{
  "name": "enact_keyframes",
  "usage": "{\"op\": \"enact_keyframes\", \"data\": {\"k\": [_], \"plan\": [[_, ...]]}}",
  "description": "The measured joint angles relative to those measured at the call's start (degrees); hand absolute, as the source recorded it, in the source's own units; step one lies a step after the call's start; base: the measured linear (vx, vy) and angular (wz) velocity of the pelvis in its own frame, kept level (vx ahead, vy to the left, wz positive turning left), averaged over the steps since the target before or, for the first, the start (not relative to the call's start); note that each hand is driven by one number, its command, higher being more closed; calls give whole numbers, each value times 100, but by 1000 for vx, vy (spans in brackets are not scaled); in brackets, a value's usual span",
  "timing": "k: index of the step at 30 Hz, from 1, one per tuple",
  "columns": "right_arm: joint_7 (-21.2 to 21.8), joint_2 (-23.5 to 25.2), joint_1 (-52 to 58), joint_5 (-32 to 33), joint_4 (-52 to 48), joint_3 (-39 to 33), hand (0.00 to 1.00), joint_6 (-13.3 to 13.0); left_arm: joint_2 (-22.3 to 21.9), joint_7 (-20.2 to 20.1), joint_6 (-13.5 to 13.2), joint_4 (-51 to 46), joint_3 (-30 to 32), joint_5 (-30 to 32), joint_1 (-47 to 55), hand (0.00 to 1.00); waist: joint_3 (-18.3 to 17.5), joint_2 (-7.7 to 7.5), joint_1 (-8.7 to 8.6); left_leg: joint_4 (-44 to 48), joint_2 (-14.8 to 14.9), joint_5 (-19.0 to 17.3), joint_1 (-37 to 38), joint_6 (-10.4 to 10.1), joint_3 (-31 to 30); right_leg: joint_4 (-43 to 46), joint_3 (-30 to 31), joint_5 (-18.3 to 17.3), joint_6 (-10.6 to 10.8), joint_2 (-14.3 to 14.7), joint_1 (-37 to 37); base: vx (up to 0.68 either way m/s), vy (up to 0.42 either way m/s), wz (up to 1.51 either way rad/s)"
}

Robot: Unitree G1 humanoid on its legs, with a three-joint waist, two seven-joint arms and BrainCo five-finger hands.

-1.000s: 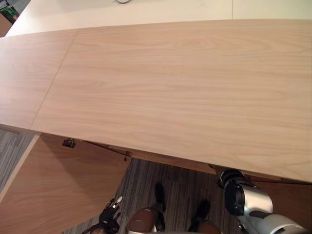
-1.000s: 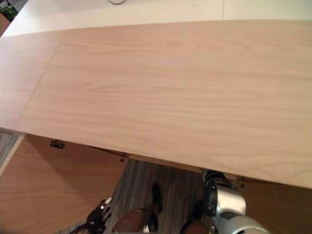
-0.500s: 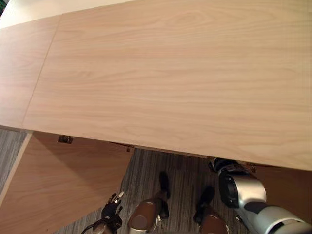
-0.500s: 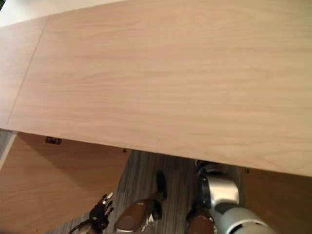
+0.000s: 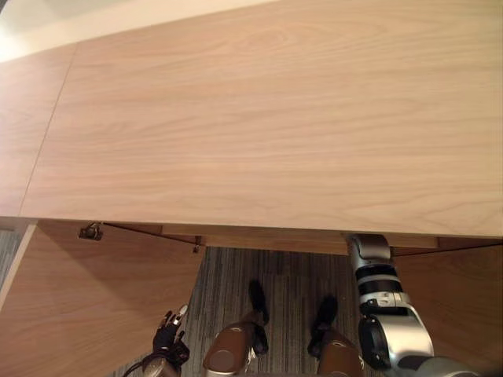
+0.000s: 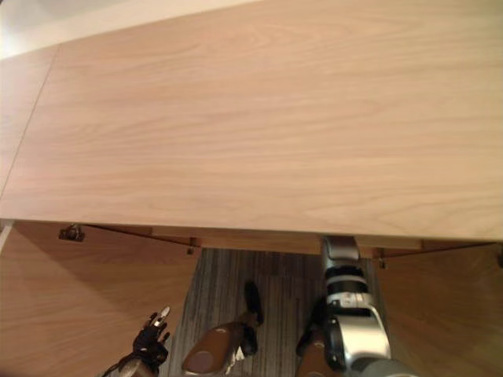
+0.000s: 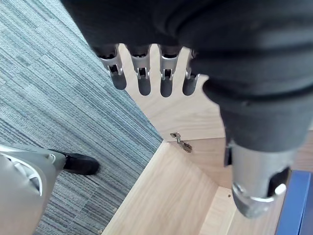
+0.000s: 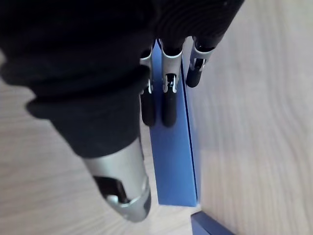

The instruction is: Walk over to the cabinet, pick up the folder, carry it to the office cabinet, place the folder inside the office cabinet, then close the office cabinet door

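Two hands, one folder, one cabinet with both doors open.

1. Left hand (image 5: 167,341), lower left of the eye view, low over the grey carpet (image 5: 259,271). Fingers straight and loose, holding nothing.
2. Left door (image 5: 86,306) and right door (image 5: 464,294), swung out toward the robot at lower left and lower right. A hinge (image 5: 89,231) sits under the top's front edge.
3. Right hand (image 8: 169,98), its arm passing from lower right under the front edge of the cabinet top (image 5: 267,126). Fingers straight, stretched along the blue folder (image 8: 172,166), not curled round it. Whether they touch it cannot be told.
4. Folder: inside the cabinet, standing on edge beside a wooden panel, with a second blue item (image 8: 213,224) near it.

Step, as judged: placing, with the folder already set down inside.
Next: draw the right arm out clear of the top, then swing the doors shut.
Markings: none legible.
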Motion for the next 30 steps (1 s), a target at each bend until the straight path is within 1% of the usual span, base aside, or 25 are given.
{"op": "enact_keyframes", "data": {"k": [1,3,4,5,6,8,9,11,13,16,20,22,23,27,28,29,30], "plan": [[4,13,217,-323,-32,251,0,-28,-34,11,0,2,79,37,0,0,-24,-38,-21,4,25,-30,121,-43,0,-52,0,0,0,37,143,32,-46,-4],[19,91,646,-833,14,584,0,-28,-50,18,-7,73,96,62,11,0,-187,-136,-24,5,50,-71,244,-100,0,-161,0,0,0,90,306,41,-42,-3],[43,160,907,-1111,142,821,0,-28,-49,21,-21,169,117,66,11,0,-295,-233,-35,5,62,-104,322,-147,-2,-234,1,2,0,118,413,41,-24,-2],[59,200,992,-1193,253,954,0,-28,-49,25,-23,213,138,66,17,0,-329,-288,-44,5,69,-114,371,-163,-1,-265,1,3,-2,131,475,55,-35,-2],[129,252,1152,-1382,474,1215,0,-33,-44,36,-23,317,179,106,19,0,-414,-396,-82,5,79,-135,449,-188,0,-327,4,7,-3,154,577,0,0,0],[353,301,1376,-1558,950,1664,0,-41,11,47,-20,481,192,267,29,0,-573,-584,-109,4,103,-164,598,-215,5,-513,23,56,-22,224,797,20,-21,-1],[385,317,1394,-1582,1005,1703,0,-43,22,48,-20,502,191,270,27,0,-586,-603,-109,3,106,-168,621,-220,9,-530,25,61,-23,230,824,8,-26,-5],[600,441,1479,-1581,1515,1888,0,-70,81,75,-12,625,207,284,45,0,-695,-679,-106,3,141,-204,794,-241,63,-678,69,113,-30,295,1030,-12,-28,-11],[724,532,1510,-1579,1878,1947,0,-99,86,94,-5,642,217,284,84,0,-742,-690,-91,3,172,-221,936,-244,153,-744,154,142,-52,340,1147,-18,-29,-20],[835,591,1704,-1526,2331,1934,0,-145,79,109,6,777,197,280,72,0,-881,-713,-129,-1,219,-228,1062,-243,172,-874,177,186,-84,416,1301,-39,-39,-9],[839,574,1914,-1221,2684,1817,0,-146,37,123,21,926,147,272,36,0,-949,-720,-156,-8,280,-231,1227,-247,252,-948,278,218,-131,499,1423,-47,-31,-12],[838,582,2049,-1066,2822,1648,0,-147,38,124,27,1020,138,272,28,0,-1050,-729,-170,-10,313,-237,1264,-257,302,-999,333,233,-152,541,1453,-55,-31,-15],[832,591,2120,-902,2990,1427,0,-144,39,124,31,1078,111,272,16,0,-1110,-728,-185,-7,330,-236,1285,-259,303,-1019,337,238,-160,562,1480,-31,-26,-2],[794,561,2280,-645,3457,909,0,-135,38,124,47,1182,35,275,-2,0,-1167,-733,-198,19,360,-267,1420,-290,310,-1058,354,238,-164,596,1634,-4,-2,-1],[784,538,2322,-624,3558,848,0,-130,38,124,58,1190,35,275,-1,0,-1166,-734,-199,129,381,-348,1434,-311,327,-1057,383,237,-165,596,1676,-19,-8,-19],[774,519,2389,-504,3688,691,0,-99,31,126,63,1196,35,273,37,0,-1135,-734,-198,605,458,-608,1397,-304,351,-1050,490,237,-166,594,1781,-11,-4,-27],[770,502,2437,-438,3709,681,0,-86,28,127,63,1217,36,273,47,0,-1134,-732,-198,930,494,-781,1309,-280,270,-1039,535,234,-172,597,1808,-19,-3,-40]]}}
